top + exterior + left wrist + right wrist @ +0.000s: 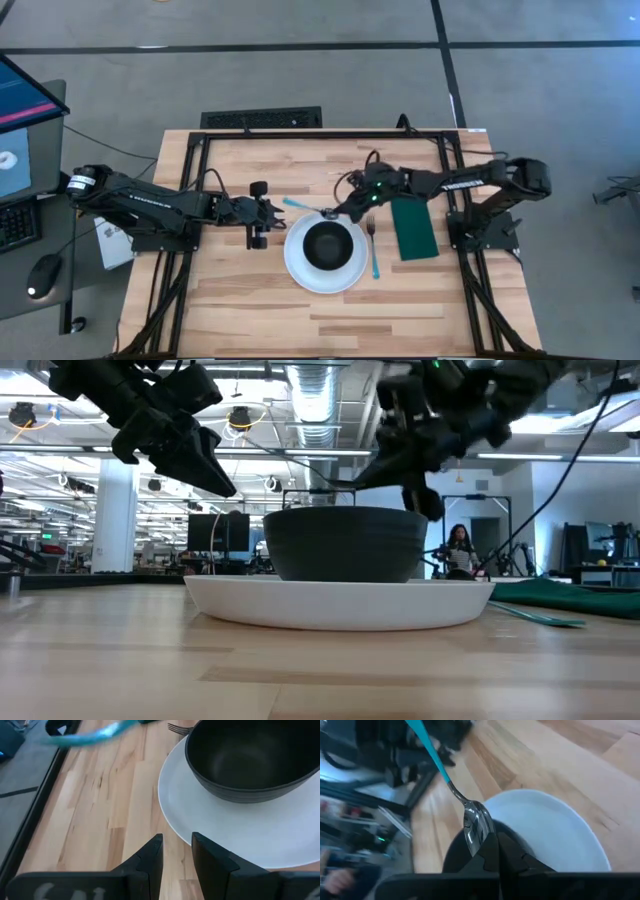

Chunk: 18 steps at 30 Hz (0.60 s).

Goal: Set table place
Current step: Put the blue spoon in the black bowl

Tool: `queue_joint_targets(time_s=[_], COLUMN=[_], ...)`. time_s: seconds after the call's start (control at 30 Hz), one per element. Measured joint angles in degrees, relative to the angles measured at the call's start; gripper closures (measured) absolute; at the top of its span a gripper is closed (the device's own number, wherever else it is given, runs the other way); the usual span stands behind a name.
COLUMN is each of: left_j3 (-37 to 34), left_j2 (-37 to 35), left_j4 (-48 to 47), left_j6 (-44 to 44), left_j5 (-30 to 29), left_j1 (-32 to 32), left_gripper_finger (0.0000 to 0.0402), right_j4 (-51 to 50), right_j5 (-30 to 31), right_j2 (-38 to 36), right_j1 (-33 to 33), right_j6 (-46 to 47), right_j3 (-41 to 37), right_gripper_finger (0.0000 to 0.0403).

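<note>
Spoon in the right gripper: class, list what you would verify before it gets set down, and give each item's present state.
1. Spoon held: ok, right gripper fingers pinch its bowl end.
2. Spoon off the table: ok, it hangs over the plate's far edge.
3. Black bowl on the plate: ok.
4. Fork and napkin laid out: ok, between the plate and the right arm's base.
5. Left gripper out of the way: not ok, close to the spoon handle.
6. Final spoon spot: cannot tell.

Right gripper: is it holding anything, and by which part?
The right gripper holds the spoon, pinched at the bowl end, blue handle sticking out toward the left gripper. The left gripper holds nothing.
</note>
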Motion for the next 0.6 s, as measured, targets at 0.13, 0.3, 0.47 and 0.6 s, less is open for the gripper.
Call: queue_joint_targets(time_s=[0.13, 0.3, 0.47, 0.6], left_j3=[0.0, 0.0, 0.0, 0.9], left_j2=[0.0, 0.0, -0.5, -1.4], left_j4=[-1.1, -3.9, -2.4, -2.4], left_j6=[-1.2, -3.1, -3.7, 1.1], left_j5=[0.0, 0.0, -0.1, -1.0], left_j1=[0.0, 0.0, 0.0, 0.0], left_gripper_finger=[0.0307, 0.0307, 0.0307, 0.0307], right_j4=[-10.6, -11.4, -13.6, -14.4], right_j5=[5.5, 8.9, 12.9, 14.7], right_j2=[0.0, 0.0, 0.0, 0.0], right_j1=[5.0, 9.1, 10.4, 10.4], right_j6=[-2.2, -2.5, -0.2, -0.1], right_j3=[5.9, 8.9, 9.3, 9.3], right_gripper_finger=[0.0392, 0.0392, 0.0392, 0.0392])
